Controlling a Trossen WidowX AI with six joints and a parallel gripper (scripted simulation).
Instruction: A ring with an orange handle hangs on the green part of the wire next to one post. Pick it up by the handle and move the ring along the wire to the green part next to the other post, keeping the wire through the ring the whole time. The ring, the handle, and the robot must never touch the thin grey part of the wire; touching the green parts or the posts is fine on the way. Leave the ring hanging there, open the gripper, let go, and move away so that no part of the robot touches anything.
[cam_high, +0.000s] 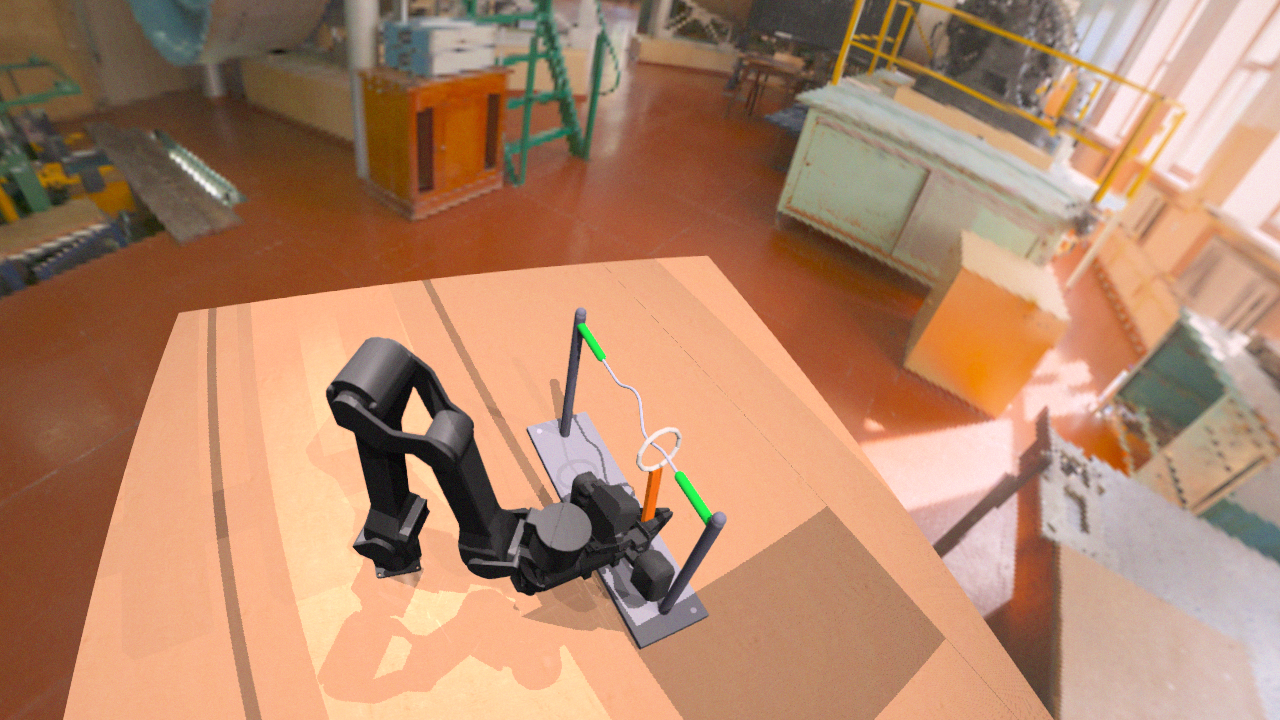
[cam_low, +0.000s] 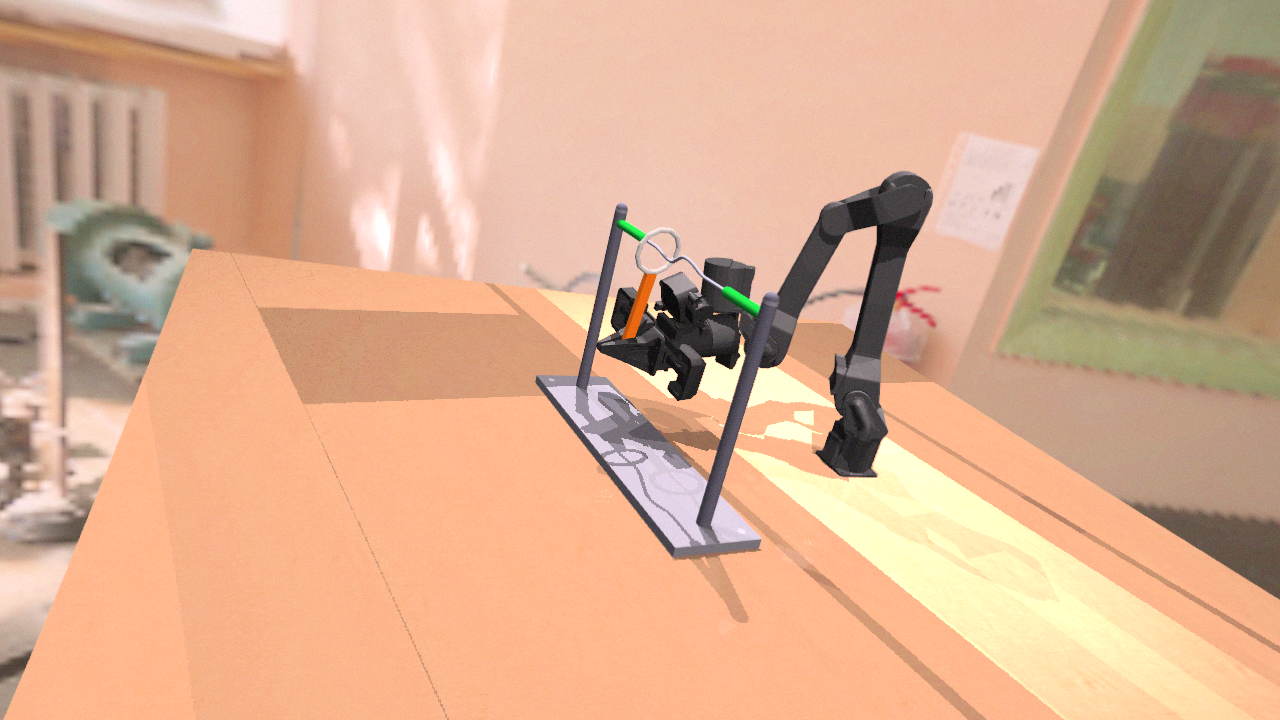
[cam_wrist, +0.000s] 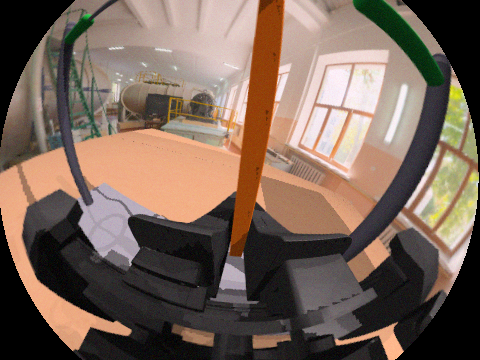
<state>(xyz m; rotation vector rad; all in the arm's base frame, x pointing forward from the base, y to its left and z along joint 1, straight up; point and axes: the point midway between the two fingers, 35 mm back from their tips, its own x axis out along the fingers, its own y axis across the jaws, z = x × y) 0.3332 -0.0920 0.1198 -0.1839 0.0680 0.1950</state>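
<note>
Hand clenched on the orange handle; white ring above — around the thin grey wire.

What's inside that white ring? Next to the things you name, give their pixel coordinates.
The thin grey wire passes through the white ring (cam_high: 639, 460) (cam_low: 639, 247). Through its opening you also see tabletop or wall behind. Whether wire and ring touch can't be told; the ring's own band covers a little of the wire.
</note>
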